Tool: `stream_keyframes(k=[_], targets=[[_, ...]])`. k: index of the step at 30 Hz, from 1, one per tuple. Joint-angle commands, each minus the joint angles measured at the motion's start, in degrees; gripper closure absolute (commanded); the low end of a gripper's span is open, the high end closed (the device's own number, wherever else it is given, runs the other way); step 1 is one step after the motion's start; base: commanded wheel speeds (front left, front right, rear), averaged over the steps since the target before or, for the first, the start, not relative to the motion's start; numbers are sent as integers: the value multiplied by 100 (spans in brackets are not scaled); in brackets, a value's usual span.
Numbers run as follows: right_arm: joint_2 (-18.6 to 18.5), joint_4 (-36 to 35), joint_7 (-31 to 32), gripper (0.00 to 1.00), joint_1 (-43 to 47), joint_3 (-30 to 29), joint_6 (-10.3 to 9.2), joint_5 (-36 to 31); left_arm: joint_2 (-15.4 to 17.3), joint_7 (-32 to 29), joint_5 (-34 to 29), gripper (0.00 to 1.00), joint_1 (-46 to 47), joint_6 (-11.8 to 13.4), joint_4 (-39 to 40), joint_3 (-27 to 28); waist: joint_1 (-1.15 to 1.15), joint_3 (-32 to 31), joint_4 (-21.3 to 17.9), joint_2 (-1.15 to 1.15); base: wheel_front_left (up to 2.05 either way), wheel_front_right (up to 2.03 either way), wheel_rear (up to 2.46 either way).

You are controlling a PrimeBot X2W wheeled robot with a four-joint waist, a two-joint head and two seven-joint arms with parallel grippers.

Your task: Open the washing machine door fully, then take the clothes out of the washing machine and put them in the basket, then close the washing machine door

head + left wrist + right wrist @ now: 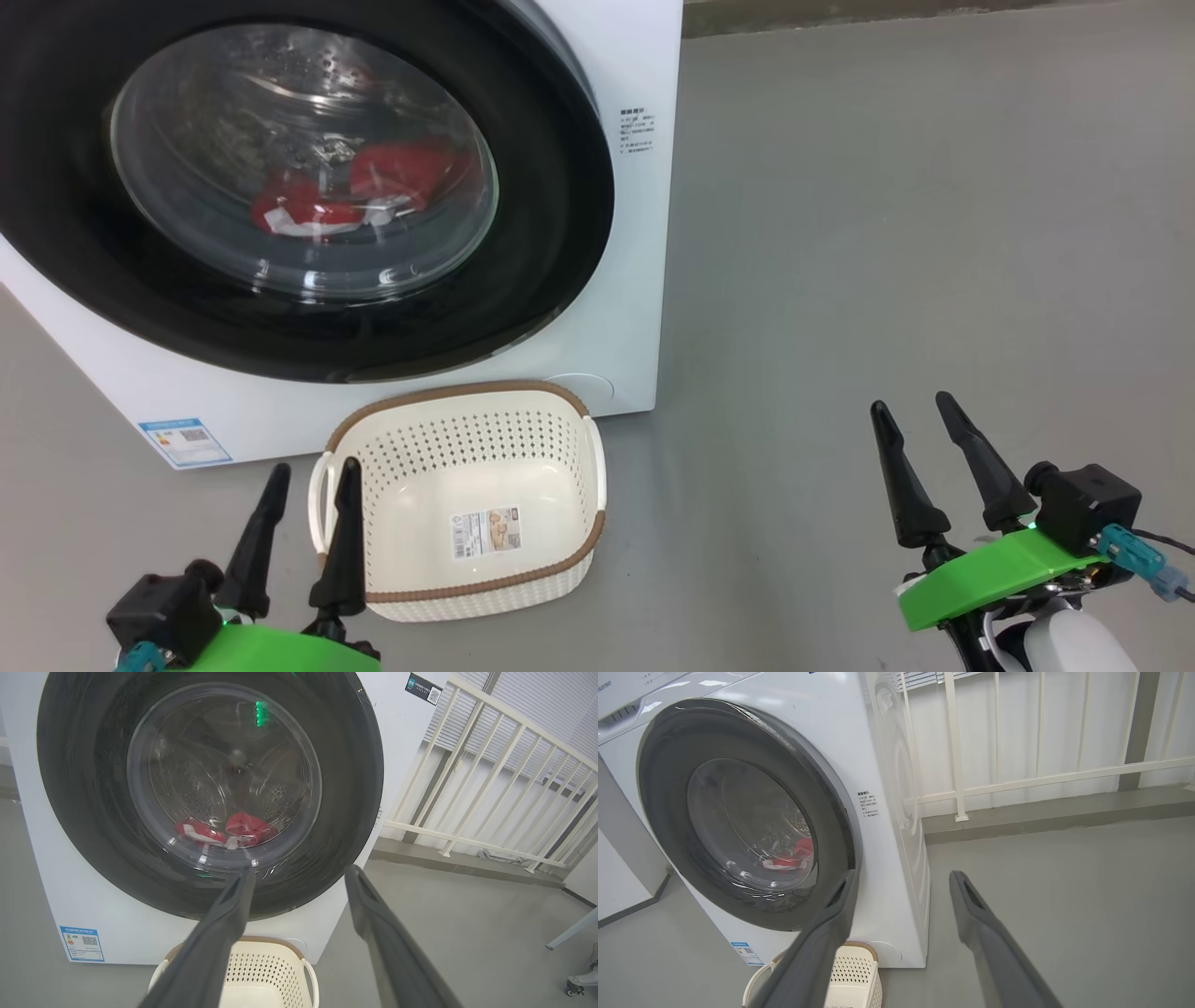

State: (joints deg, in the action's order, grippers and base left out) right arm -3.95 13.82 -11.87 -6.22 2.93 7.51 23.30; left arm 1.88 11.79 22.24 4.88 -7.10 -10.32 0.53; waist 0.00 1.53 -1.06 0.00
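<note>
**Step in hand: opening the door.**

**Condition.** The large round washing machine door [308,187], a glossy black rim around a bulging clear glass window, sits closed against the big white front-loading washing machine [639,280]. Behind the glass, the soft bright red clothes with white trim [373,182] lie at 6 o'clock in the perforated steel drum [201,798]. The small cream-white perforated plastic basket with a brown woven-look rim [448,392] stands empty at 6 o'clock below the door, close against the machine front.

**Grippers.**
- The left gripper [315,465] has its fingers spread wide and holds nothing. The basket is at its 3 o'clock and the door at its 12 o'clock.
- The right gripper [910,401] is likewise spread and empty. It is well apart from the basket, with the door at its 10 o'clock.

**Procedure (advised).**
1. Find the release edge first, since no handle or recess can be made out.
2. Hook a finger behind the black rim, never against the glass.
3. Pull along the hinge arc, not straight outward.
4. Watch the clearance between the lower rim and the basket.
5. Carry the swing to its full stop.
</note>
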Motion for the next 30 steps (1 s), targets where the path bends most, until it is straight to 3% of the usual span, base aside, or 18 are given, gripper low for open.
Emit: stream_keyframes(k=[1, 15, 30], targets=[[-76, -169, -91, 0, -272, 157, -2, -197, 88, 100, -186, 0, 221, -34, 174, 188, 0, -14, -4, 0, 0, 0, 0], [-79, -150, -311, 0, -319, 303, -2, -964, 100, 318, -1008, 0, 181, -39, 184, 247, 0, -146, -79, 0, 0, 0, 0], [-56, -125, -313, 0, -265, 265, -2, -948, 100, 320, -982, 0, 134, -39, 133, 252, 0, -216, -148, 0, 0, 0, 0]])
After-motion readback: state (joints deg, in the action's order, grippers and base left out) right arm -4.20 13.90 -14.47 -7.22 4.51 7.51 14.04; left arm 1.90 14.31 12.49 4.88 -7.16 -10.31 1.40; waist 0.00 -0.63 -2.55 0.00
